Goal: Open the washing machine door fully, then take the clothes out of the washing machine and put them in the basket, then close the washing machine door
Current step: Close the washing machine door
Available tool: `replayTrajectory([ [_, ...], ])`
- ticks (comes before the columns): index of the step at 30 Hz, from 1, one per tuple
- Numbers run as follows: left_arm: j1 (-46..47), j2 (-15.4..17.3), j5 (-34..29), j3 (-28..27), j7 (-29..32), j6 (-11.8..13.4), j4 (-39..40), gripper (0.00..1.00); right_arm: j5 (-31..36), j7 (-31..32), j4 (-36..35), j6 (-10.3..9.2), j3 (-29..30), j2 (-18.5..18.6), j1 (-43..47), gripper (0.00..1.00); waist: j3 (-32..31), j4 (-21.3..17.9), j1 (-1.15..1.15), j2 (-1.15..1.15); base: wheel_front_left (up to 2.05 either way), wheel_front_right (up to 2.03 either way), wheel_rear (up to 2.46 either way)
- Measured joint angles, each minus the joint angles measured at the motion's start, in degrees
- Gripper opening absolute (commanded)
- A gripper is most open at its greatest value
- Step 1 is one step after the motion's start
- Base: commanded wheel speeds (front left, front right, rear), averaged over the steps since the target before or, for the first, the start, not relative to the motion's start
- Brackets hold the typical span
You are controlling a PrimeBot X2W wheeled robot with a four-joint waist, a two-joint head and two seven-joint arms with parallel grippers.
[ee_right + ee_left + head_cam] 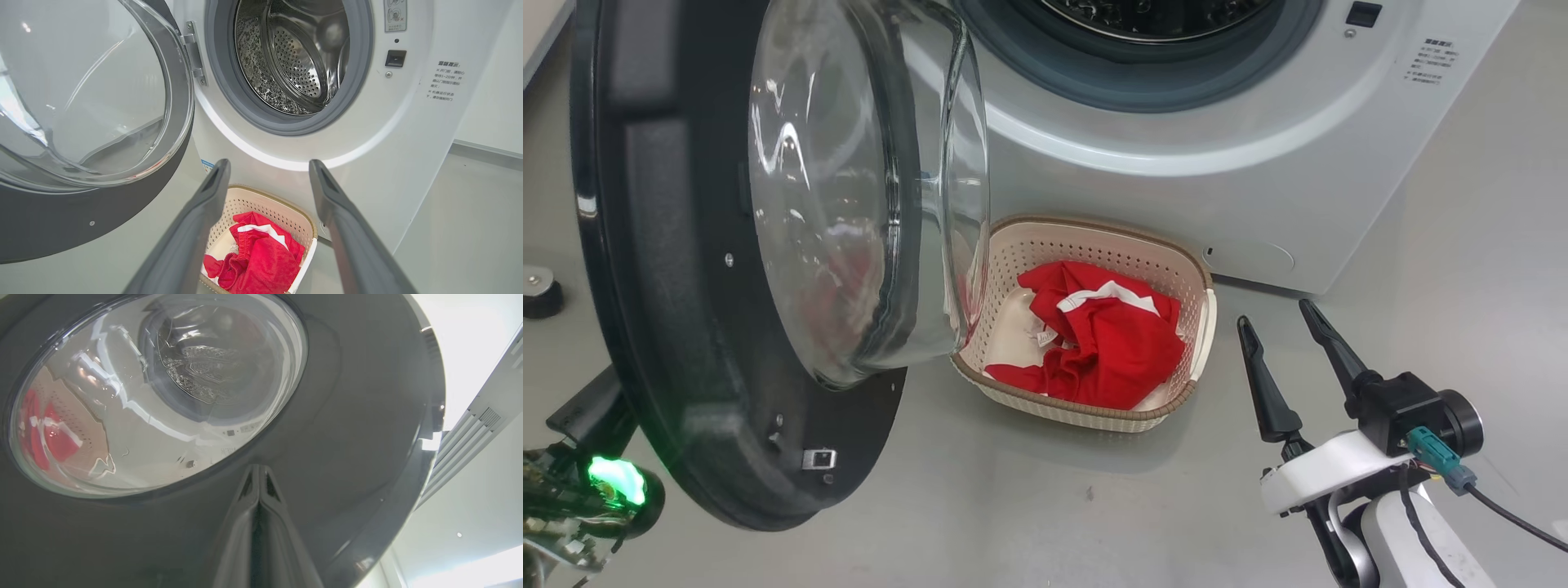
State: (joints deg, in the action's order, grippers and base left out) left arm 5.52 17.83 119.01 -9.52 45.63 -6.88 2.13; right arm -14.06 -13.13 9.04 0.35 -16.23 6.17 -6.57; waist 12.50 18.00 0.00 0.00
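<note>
The washing machine door (686, 269) stands swung out, its glass bowl (866, 188) bulging toward the white washing machine (1176, 122). The steel drum (294, 53) holds nothing that I can see. The red clothes (1103, 335) lie crumpled in the cream basket (1094, 233) on the floor in front of the machine, also seen as clothes (257, 257) in basket (261, 200). My right gripper (1278, 318) is open and empty, just right of the basket. My left gripper (258, 467) is shut, its tips against the outer black rim of the door (347, 437).
Grey floor (1029, 490) spreads in front of the machine and basket. A small black round object (539, 292) sits on the floor at far left. A white wall and baseboard (486, 149) run right of the machine.
</note>
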Motion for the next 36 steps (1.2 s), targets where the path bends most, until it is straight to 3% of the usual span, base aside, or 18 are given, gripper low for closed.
replayTrajectory([
  [20,-1.46,-2.64,-0.53,2.41,4.91,0.00,8.47,0.00,-0.55,-0.64,0.70,0.00,-0.55,-1.16,-1.51,1.00,1.32,-8.31,0.00,0.00,0.00,0.00,0.00],
  [36,-1.17,-3.18,-3.11,4.02,5.73,-0.02,9.75,0.00,-1.05,-0.81,1.24,0.00,-0.92,-2.09,-2.79,1.00,2.86,-15.54,0.00,0.00,0.00,0.00,0.00],
])
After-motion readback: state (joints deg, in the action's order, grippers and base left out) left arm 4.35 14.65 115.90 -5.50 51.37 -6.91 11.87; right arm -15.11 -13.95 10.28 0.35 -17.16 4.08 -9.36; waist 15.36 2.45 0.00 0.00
